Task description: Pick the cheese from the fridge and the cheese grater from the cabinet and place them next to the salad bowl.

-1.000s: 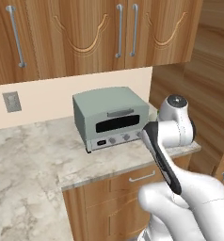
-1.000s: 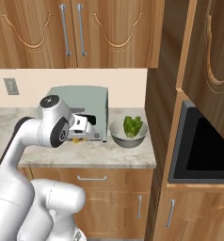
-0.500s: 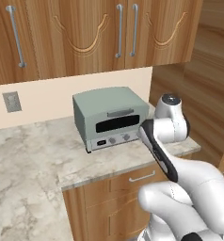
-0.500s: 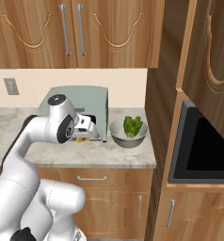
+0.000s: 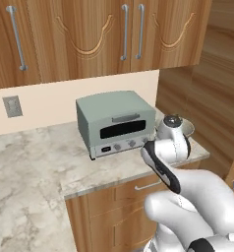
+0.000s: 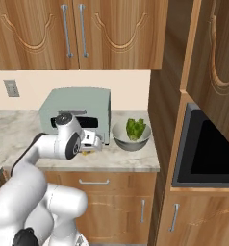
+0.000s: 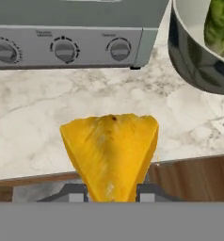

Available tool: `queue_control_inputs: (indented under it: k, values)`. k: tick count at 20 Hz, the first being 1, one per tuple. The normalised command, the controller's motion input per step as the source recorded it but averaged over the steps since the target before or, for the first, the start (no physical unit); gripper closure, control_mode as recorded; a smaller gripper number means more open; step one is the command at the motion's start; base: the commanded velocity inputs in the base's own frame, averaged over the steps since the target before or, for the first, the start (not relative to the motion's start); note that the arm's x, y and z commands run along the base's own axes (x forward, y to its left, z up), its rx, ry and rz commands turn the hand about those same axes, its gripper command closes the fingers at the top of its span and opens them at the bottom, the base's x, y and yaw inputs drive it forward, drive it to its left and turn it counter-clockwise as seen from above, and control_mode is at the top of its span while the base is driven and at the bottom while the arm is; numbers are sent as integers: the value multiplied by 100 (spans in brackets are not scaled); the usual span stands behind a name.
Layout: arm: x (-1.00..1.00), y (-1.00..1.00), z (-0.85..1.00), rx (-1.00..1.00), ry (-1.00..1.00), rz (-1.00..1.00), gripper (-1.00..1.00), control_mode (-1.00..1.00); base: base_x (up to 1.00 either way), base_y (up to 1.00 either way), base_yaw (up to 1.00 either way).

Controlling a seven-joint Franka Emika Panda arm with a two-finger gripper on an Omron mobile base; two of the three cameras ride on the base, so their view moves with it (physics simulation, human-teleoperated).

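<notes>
While clamped in the closed gripper (image 7: 112, 190), cheese (image 7: 110, 155) over counter (image 7: 43, 127) front edge, near salad bowl (image 7: 191, 56).

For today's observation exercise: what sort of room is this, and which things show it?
A home kitchen, rendered rather than real: a toaster oven and a salad bowl stand on a marble counter beneath wooden wall cabinets.

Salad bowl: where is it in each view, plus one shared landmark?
Left base view: salad bowl, right of centre, mostly behind the arm.
Right base view: centre, on the counter.
Hand view: top right corner.
Shared landmark: toaster oven, directly beside it.
</notes>
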Motion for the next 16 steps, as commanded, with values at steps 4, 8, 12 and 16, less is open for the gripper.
queue_control_inputs:
  k: [4, 8, 12, 16]
  values:
    - [63, 0, -28, 7, 0, -10, 100, -100, 0, 0, 0]
    - [10, -8, -11, 19, 0, -14, 100, -100, 0, 0, 0]
    - [-1, -26, -9, 16, 0, -9, 100, -100, 0, 0, 0]
    - [6, -11, -37, 3, -8, -2, 100, -100, 0, 0, 0]
